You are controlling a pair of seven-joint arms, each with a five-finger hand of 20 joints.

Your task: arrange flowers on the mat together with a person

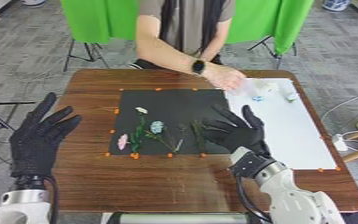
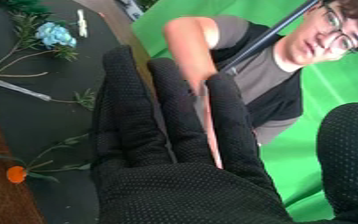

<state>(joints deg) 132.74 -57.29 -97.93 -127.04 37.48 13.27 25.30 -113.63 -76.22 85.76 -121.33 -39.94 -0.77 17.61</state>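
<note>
Black fabric is worn on both hands in the head view. The left hand (image 1: 35, 145), at the surface's (image 1: 131, 182) nine o'clock, is held with fingers spread and nothing gripped. The right hand (image 1: 238, 134) is opened wide over the mat's (image 1: 189, 100) four o'clock edge, also without a flower. Around the mat's centre, the blue flower (image 1: 157, 127) is laid toward eight o'clock, the pink flower (image 1: 122, 141) farther out at eight and the white flower (image 1: 141, 110) at ten. Pale flowers (image 1: 268, 89) are placed at twelve o'clock on the white sheet (image 1: 291, 132); near them, at eleven, a person's hand (image 1: 224, 78) is held, though what it grips cannot be told. All should be judged light, with petals easily crushed; a soft pinch low on the stem would be advised.

In the right wrist view, the right hand's fingers are held straight and close together, the thumb set apart. Beyond them, the blue flower's ruffled head is seen, best left unsqueezed. Its thin stems would likely bend and roll under smooth fabric. The leafy sprig (image 2: 47, 170), beside an orange dot (image 2: 16, 174), looks wispy and could snag if lifted by its leaves.
</note>
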